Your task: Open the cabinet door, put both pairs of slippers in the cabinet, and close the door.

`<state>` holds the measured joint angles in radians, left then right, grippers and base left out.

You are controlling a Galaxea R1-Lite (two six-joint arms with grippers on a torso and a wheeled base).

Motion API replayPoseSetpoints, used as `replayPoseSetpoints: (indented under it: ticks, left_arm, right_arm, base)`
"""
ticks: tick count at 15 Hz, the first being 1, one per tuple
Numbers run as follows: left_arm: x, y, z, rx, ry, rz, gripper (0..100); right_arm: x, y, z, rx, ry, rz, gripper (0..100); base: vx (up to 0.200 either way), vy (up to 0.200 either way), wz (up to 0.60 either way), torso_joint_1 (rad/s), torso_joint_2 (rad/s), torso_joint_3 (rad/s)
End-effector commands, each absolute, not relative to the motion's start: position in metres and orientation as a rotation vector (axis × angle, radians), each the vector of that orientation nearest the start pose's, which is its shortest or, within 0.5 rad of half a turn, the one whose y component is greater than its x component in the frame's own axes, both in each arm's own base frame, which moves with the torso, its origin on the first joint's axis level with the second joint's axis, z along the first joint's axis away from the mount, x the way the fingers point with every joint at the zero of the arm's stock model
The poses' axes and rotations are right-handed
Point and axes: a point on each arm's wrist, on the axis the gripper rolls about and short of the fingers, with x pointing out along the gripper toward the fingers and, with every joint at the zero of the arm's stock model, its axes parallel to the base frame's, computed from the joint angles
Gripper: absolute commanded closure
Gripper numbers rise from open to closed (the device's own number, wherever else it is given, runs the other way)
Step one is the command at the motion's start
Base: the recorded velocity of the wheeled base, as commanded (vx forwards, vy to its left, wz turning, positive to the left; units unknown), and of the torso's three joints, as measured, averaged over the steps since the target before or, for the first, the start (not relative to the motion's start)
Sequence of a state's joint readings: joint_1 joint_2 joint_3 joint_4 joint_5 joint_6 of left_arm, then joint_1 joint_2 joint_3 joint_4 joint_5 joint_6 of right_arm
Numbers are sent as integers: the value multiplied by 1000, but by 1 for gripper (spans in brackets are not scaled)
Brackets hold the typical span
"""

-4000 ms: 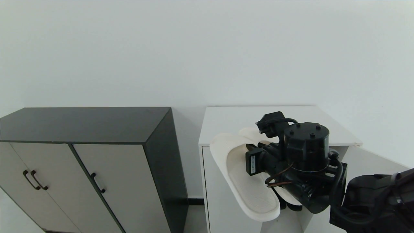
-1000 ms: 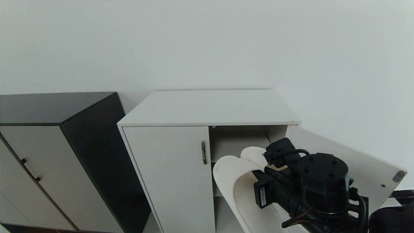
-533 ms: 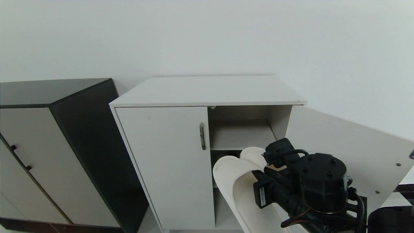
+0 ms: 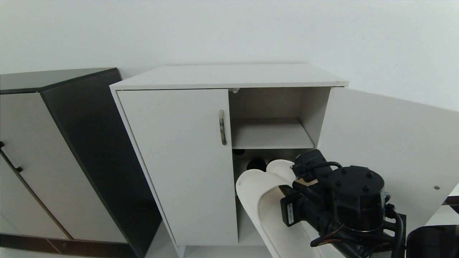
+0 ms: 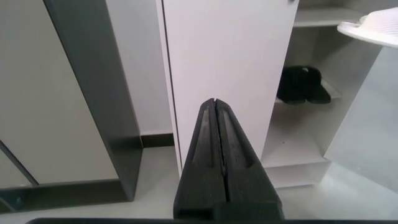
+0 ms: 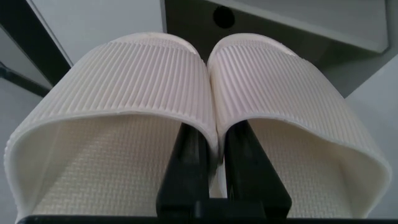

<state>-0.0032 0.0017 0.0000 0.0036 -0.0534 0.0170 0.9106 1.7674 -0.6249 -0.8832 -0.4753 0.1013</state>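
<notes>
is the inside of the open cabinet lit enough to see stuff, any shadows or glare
Head view: the upper shelf is evenly lit; below it, shadow leaves the black slippers as mere dark shapes. Left wrist view: the same pair is brighter and plain to see. Right wrist view: the white slippers are evenly lit, no glare.

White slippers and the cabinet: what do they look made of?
The white slippers: likely soft foam or rubber, matte, with ribbed straps and textured footbeds. The cabinet: probably laminated board, smooth matte white, flat panels; its door handle looks like brushed metal.
</notes>
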Motion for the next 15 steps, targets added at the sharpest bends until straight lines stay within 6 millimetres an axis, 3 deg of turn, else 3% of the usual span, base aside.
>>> replayPoseSetpoints:
  ticks: [1, 3, 9, 11, 15]
  left_arm:
    - [-23, -1, 75, 17, 4, -57, 100]
    - [-23, -1, 75, 17, 6, -55, 100]
    - [-23, -1, 75, 14, 4, -46, 100]
    - [-23, -1, 75, 15, 4, -45, 100]
    - [-23, -1, 75, 15, 4, -45, 100]
  right_arm:
    - [190, 229, 140, -69, 224, 423, 100]
    - [190, 229, 140, -70, 223, 424, 100]
    - [191, 229, 137, -84, 230, 418, 100]
    - [196, 233, 134, -115, 217, 343, 100]
    - [215, 251, 158, -102, 190, 243, 100]
  base:
    - [0, 0, 0, -36, 437, 373]
    - [0, 0, 0, -20, 351, 293]
    - [0, 0, 0, 0, 0, 0]
    - [0, 0, 0, -32, 112, 102]
    - [0, 0, 0, -1, 49, 36]
